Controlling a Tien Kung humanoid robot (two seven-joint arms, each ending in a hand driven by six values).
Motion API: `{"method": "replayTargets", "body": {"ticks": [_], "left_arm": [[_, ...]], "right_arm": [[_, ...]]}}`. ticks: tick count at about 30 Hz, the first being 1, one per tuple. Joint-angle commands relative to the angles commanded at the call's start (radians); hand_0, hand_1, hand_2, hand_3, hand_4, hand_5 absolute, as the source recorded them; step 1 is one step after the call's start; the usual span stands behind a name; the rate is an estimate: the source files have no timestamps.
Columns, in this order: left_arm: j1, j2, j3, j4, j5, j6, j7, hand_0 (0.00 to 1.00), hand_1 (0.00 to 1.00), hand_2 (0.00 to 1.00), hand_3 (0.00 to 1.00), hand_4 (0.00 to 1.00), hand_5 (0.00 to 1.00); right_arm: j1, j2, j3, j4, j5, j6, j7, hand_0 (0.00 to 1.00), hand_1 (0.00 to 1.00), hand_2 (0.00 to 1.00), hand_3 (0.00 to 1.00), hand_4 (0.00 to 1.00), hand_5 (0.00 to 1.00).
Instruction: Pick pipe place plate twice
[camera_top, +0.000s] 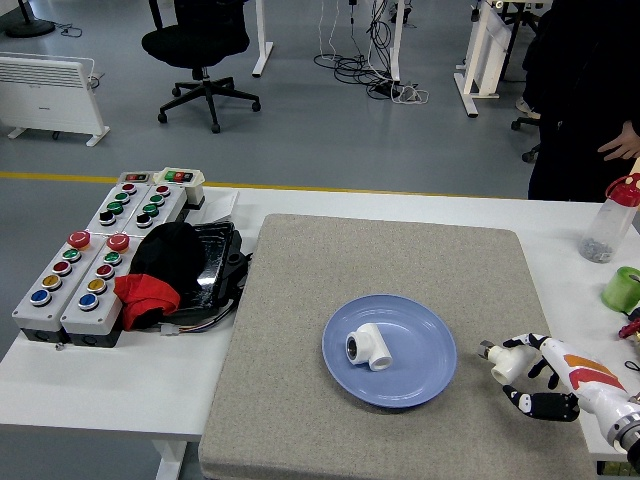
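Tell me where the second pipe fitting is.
In the head view, the second pipe fitting is in the right hand, just right of the blue plate.

High head view, facing forward and down, table (120, 390) near.

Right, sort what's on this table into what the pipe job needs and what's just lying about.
Needed for the job:
- white plastic pipe fitting already on the plate
- second white pipe fitting, held in the right hand
- round blue plate

Lying about:
- grey push-button boxes
- black and red cloth
- clear bottle with red cap
- green cup
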Motion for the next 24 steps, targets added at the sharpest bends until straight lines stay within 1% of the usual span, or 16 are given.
{"method": "replayTargets", "body": {"ticks": [5, 6, 9, 13, 17, 18, 23, 24], "left_arm": [[-0.001, 0.000, -0.001, 0.000, 0.002, 0.000, 0.001, 0.721, 0.747, 0.706, 0.650, 0.398, 0.998], [-0.001, 0.000, -0.001, 0.000, 0.002, 0.000, 0.001, 0.721, 0.747, 0.706, 0.651, 0.398, 0.998], [-0.001, 0.000, -0.001, 0.000, 0.001, 0.000, 0.001, 0.721, 0.747, 0.706, 0.651, 0.398, 0.998], [-0.002, 0.001, 0.000, 0.000, -0.001, 0.000, 0.001, 0.721, 0.747, 0.706, 0.651, 0.398, 0.998], [-0.003, 0.001, 0.001, 0.000, -0.002, -0.001, 0.001, 0.721, 0.747, 0.706, 0.651, 0.398, 0.998], [-0.003, 0.001, 0.000, 0.000, -0.002, -0.001, 0.001, 0.720, 0.747, 0.705, 0.651, 0.398, 0.998], [-0.003, 0.001, 0.001, 0.000, -0.002, -0.002, 0.001, 0.720, 0.747, 0.705, 0.651, 0.398, 0.998], [-0.003, 0.001, 0.001, 0.000, -0.002, -0.002, 0.001, 0.721, 0.747, 0.706, 0.651, 0.399, 0.998]], "right_arm": [[0.035, 0.017, -0.012, 0.013, 0.009, -0.014, 0.010, 0.365, 0.480, 0.602, 0.730, 0.610, 0.344], [0.036, 0.018, -0.012, 0.013, 0.009, -0.015, 0.010, 0.363, 0.480, 0.598, 0.726, 0.595, 0.331], [0.068, 0.029, -0.043, 0.024, 0.021, -0.020, 0.015, 0.363, 0.480, 0.598, 0.726, 0.595, 0.331], [0.105, 0.043, -0.093, 0.017, 0.030, -0.011, 0.013, 0.368, 0.480, 0.601, 0.728, 0.581, 0.315], [0.149, 0.068, -0.155, -0.024, 0.032, -0.018, 0.016, 0.368, 0.480, 0.601, 0.728, 0.581, 0.315], [0.165, 0.079, -0.173, -0.045, 0.041, -0.027, 0.025, 0.395, 0.501, 0.600, 0.726, 0.577, 0.312], [0.222, 0.104, -0.221, -0.109, 0.054, -0.046, 0.036, 0.395, 0.501, 0.600, 0.726, 0.577, 0.312], [0.224, 0.104, -0.222, -0.110, 0.054, -0.046, 0.037, 0.567, 0.609, 0.637, 0.725, 0.568, 0.307]]}}
